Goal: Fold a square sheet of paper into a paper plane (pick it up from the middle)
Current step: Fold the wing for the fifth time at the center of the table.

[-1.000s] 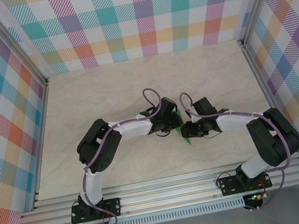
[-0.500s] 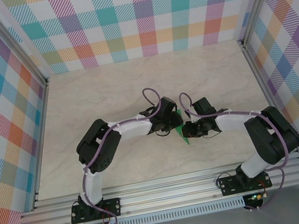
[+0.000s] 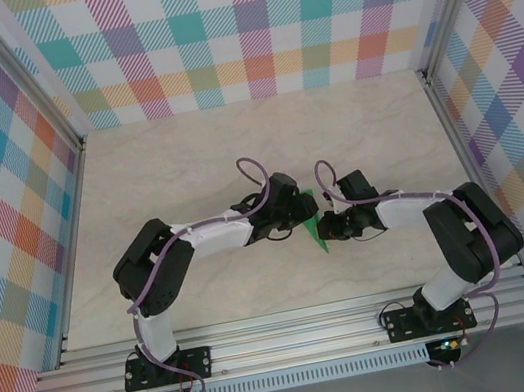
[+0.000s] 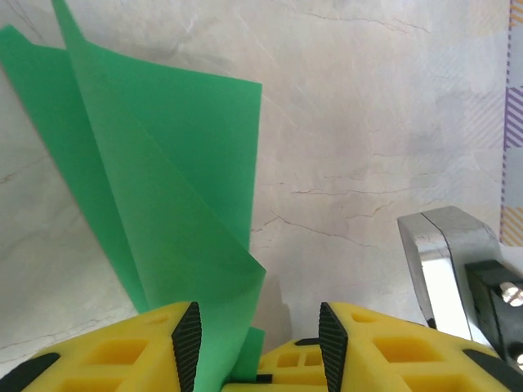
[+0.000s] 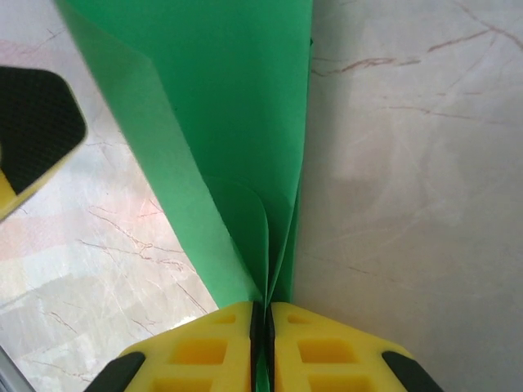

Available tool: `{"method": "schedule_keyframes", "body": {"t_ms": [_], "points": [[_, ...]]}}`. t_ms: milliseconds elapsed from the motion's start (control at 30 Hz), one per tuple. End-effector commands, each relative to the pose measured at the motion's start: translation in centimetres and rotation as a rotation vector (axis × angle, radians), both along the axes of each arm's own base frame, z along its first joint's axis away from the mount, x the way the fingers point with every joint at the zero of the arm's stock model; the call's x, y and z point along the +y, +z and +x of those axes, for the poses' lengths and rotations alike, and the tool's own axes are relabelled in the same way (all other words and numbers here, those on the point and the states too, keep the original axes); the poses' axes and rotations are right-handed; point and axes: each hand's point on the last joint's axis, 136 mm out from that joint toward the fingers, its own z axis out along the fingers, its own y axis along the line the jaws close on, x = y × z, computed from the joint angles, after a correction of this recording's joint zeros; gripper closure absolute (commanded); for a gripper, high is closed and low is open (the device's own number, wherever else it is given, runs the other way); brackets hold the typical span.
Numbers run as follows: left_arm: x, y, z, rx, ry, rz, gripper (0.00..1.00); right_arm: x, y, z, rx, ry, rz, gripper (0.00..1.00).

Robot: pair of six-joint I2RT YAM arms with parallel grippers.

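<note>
tabletop (image 3: 184, 159): pale beige stone pattern with thin brown veins, matte. the wrist views show the same veining close up, with soft shadows under the paper.

walls (image 3: 233, 28): pastel plaid panels on three sides in teal, orange, purple and pink, with aluminium posts at the corners. an aluminium rail (image 3: 297, 337) along the near edge carries both my bases.

both my arms bend inward and meet near the middle of the tabletop, a little right of centre.

sheet of paper (image 3: 320, 231): bright green, creased, standing up off the surface between my two end effectors.

right end effector (image 5: 263, 327): yellow fingers pressed together, pinching the sheet's folded layers. the layers fan out from the seam.

left end effector (image 4: 260, 343): fingers apart, with a clear gap between the black pads. a flap of the sheet runs down just beside the left pad, unclamped. whether it touches the pad, i cannot tell.
</note>
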Motion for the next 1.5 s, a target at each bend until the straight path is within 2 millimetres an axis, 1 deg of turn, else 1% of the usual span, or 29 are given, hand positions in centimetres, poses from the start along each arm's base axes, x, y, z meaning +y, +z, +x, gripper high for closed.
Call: {"method": "schedule_keyframes", "body": {"t_ms": [0,200,300,367,533,700,767,800,900,1000,1067,1133,1267,1367,1467], "points": [[-0.7,1.4,0.2,-0.023,-0.018,-0.078,0.56,0.2,-0.2,0.1,0.016,-0.004,0.022,0.88],[-0.6,0.0,-0.2,0.004,-0.018,-0.071,0.57,0.1,-0.2,0.2,0.024,-0.025,0.041,0.88],[-1.0,-0.4,-0.1,0.013,-0.032,-0.074,0.57,0.1,-0.2,0.2,0.025,-0.030,0.052,0.88],[-1.2,-0.7,0.0,0.016,-0.035,-0.071,0.57,0.1,-0.3,0.2,0.029,-0.030,0.053,0.88],[-1.0,-2.4,0.9,0.018,-0.030,-0.029,0.58,-0.3,-0.5,0.1,0.039,-0.041,0.050,0.88],[-0.8,-4.1,1.2,0.043,-0.028,0.011,0.61,-0.7,-0.4,0.2,0.042,-0.062,0.042,0.84],[-0.8,-4.3,1.2,0.047,-0.028,0.012,0.61,-0.7,-0.1,0.3,0.036,-0.065,0.043,0.81],[-0.9,-4.3,1.1,0.047,-0.031,0.012,0.61,-0.8,0.1,0.3,0.035,-0.071,0.038,0.78],[-0.8,-4.3,1.2,0.047,-0.029,0.015,0.62,-1.4,0.6,0.3,0.022,-0.100,0.022,0.72],[-0.9,-4.3,1.2,0.049,-0.031,0.013,0.62,-2.0,1.6,0.3,-0.008,-0.125,0.007,0.70],[-1.0,-4.2,1.3,0.051,-0.034,0.011,0.62,-2.0,2.8,0.3,-0.044,-0.127,0.024,0.71],[-1.1,-4.2,1.3,0.052,-0.038,0.010,0.62,-1.6,4.0,0.1,-0.069,-0.109,0.065,0.77],[-1.3,-4.2,1.2,0.058,-0.046,0.009,0.62,1.1,6.0,-1.0,-0.044,0.007,0.235,0.88],[-1.4,-4.1,1.3,0.058,-0.045,0.007,0.62,2.1,5.8,-1.2,-0.008,0.032,0.275,0.93],[-1.4,-4.2,1.3,0.062,-0.047,0.009,0.62,1.6,4.8,-0.9,-0.003,0.010,0.230,0.93]]}}
